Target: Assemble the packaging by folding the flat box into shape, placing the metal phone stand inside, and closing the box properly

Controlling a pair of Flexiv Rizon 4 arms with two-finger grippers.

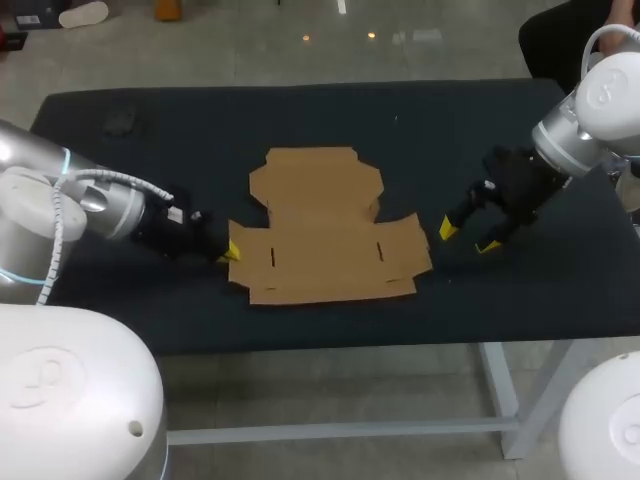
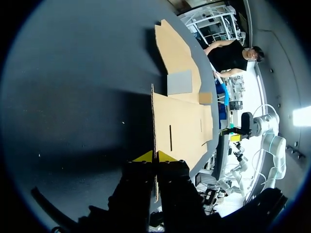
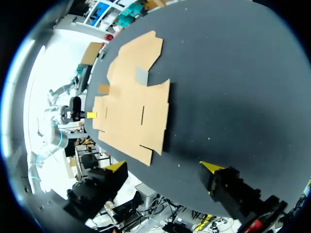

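Pinching the box [image 1: 325, 235] edge in the narrowly closed left gripper [image 2: 155, 157], with the wide-spread right gripper [image 1: 465, 237] just beside the opposite edge; likely light, bendy card, best gripped at flap edges near creases.
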